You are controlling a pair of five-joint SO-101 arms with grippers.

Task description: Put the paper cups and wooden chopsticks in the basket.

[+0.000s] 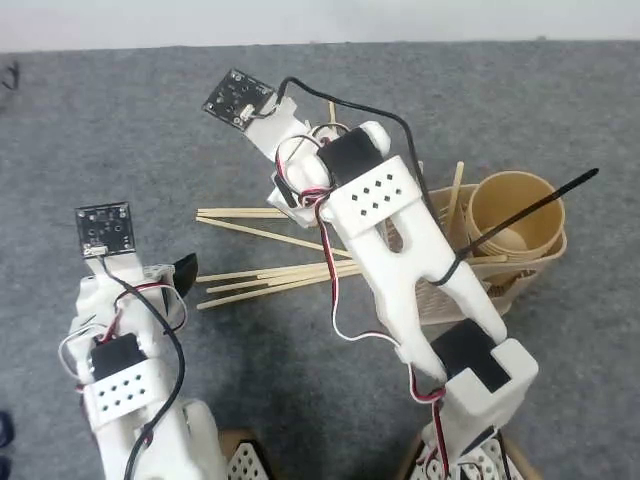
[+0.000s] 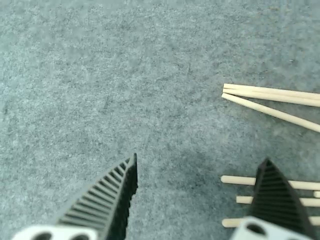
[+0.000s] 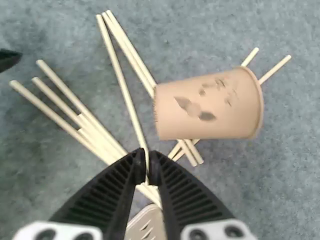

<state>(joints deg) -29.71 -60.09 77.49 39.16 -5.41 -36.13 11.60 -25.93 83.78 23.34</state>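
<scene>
Two robot arms work over a grey bench (image 1: 120, 120). The right end effector (image 3: 148, 156) is closed and empty above a single chopstick (image 3: 122, 90) that runs across a loose fan of chopsticks (image 1: 270, 272) near the bench's middle. A paper cup (image 3: 207, 110) lies on its side on those sticks, just beside that single one. The basket (image 1: 525, 283) sits toward the right edge, already holding stacked cups (image 1: 515, 215) and a few sticks. The left end effector (image 2: 199, 159) hangs wide apart and empty over bare bench near the stick ends.

The step in hand looks like picking up the paper cup. A straight, slow rise should keep it from dragging the sticks. Then it needs a carry to the basket, lowered before release.
</scene>
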